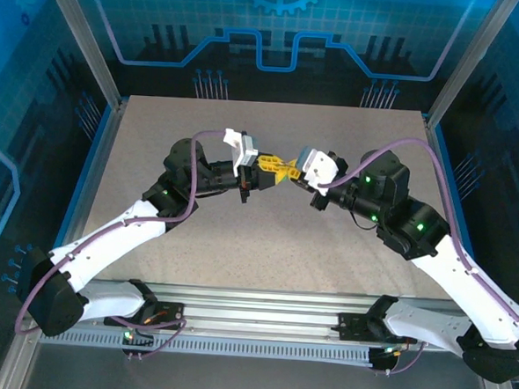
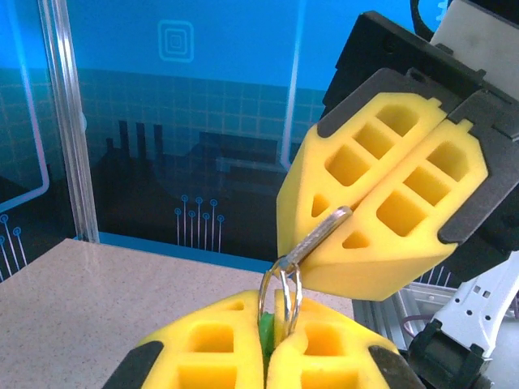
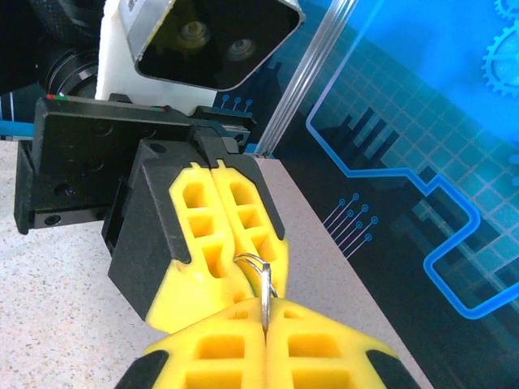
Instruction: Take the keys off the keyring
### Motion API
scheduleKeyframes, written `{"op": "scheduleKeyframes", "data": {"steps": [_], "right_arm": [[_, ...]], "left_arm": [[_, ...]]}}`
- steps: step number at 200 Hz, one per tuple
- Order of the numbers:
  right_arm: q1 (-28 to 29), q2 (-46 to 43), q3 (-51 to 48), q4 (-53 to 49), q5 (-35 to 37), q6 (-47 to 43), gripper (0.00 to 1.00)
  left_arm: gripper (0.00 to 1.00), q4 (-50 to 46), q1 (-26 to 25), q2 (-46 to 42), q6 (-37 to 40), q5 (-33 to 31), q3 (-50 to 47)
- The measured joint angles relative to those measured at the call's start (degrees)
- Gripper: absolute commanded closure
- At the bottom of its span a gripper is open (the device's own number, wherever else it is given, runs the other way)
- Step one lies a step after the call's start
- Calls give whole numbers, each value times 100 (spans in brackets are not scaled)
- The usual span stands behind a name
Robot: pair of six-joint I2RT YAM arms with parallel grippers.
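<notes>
Gleaming silver keyring [image 2: 282, 300], thin double loop, linked to flat key [image 2: 324, 232].

small shiny silver keyring [image 2: 280, 293], up off the table, bottom pinched in the left gripper [image 2: 272, 324], thin silver key [image 2: 326, 229] slanting up from it into the right gripper [image 2: 318, 245]

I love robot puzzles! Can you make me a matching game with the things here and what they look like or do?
Things: A keyring; B left gripper; C right gripper; D table.
Descriptions: 1 speckled beige; 2 shut on the silver key; 3 silver loop between both grippers; 4 shut on the keyring.
Pairs: A-3, B-4, C-2, D-1.
</notes>
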Motion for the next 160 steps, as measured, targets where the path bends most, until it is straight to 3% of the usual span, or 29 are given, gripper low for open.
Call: {"op": "scheduleKeyframes", "data": {"steps": [160], "right_arm": [[188, -96, -122, -63, 122, -765, 100]], "left_arm": [[100, -476, 13, -28, -107, 192, 153]]}}
